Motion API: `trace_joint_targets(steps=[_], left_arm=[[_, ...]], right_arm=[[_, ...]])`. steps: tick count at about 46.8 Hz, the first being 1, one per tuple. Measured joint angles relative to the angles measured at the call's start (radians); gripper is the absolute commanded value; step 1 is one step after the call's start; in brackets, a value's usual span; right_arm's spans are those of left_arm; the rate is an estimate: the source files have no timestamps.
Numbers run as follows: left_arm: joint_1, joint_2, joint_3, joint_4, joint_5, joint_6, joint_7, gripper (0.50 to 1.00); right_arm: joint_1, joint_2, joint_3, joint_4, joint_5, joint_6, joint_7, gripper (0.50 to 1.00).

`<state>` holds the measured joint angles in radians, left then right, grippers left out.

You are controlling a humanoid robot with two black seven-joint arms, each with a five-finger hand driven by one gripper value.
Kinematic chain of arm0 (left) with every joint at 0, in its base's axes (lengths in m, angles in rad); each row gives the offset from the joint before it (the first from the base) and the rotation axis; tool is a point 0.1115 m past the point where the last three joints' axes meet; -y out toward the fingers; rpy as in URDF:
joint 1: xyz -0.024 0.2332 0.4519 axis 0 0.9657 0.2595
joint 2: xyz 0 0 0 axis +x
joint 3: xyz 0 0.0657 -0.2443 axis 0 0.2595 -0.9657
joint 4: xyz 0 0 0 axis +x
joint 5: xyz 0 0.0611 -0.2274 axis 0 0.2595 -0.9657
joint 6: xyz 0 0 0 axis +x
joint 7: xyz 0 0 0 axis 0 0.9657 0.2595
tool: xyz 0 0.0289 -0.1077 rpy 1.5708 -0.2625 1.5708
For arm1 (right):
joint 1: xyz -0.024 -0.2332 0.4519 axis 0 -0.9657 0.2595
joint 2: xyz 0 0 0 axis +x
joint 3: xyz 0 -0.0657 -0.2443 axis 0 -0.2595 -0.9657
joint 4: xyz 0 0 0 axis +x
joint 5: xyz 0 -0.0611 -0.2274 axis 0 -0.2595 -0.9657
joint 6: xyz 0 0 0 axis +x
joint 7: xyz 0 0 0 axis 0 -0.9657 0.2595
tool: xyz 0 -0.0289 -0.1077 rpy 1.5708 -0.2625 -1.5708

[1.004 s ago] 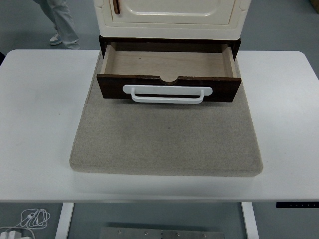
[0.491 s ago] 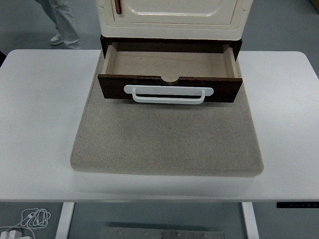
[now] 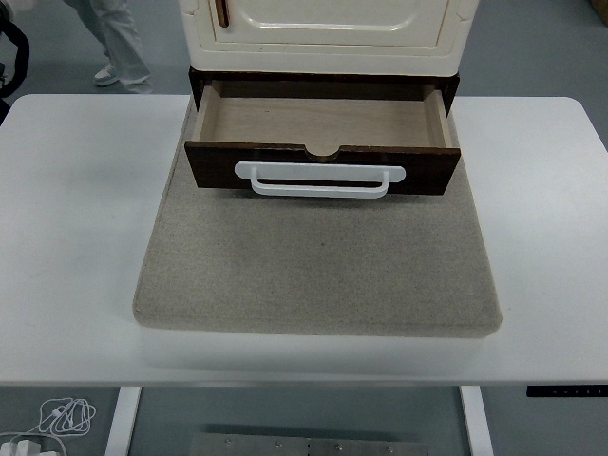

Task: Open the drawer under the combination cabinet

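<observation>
One drawer [image 3: 321, 128] at 12 o'clock on the desk [image 3: 76, 237] already stands pulled out under the cabinet [image 3: 328, 33]; you see no robot hand at the drawer, so nothing remains but finishing.

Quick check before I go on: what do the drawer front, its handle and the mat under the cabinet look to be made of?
Drawer front: dark brown wood or veneer, faint grain showing. Handle: smooth glossy white, likely plastic or painted metal. Mat: beige felt-like fabric, matte and speckled.
</observation>
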<state>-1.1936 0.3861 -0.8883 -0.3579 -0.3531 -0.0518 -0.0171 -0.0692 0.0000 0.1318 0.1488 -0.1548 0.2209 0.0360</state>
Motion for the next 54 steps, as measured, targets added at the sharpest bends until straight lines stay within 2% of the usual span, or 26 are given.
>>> trace_joint_targets(steps=[6,18,30,54], left_arm=[[0.036,-0.041,-0.029,0.0,-0.008,-0.013,0.0,1.0],[0.098,-0.115,-0.092,0.002,-0.009,-0.083,-0.008,1.0],[0.107,-0.16,-0.093,0.064,-0.029,-0.147,-0.006,1.0],[0.105,-0.17,-0.064,0.08,-0.001,-0.154,0.001,1.0]], right_arm=[[-0.003,0.0,0.0,0.0,0.0,0.0,0.001,0.926],[-0.003,0.0,0.0,0.0,0.001,0.008,0.001,0.926],[-0.004,0.0,0.0,0.005,-0.002,0.012,0.001,0.926],[-0.006,0.0,0.0,0.004,-0.003,0.012,-0.001,0.926]])
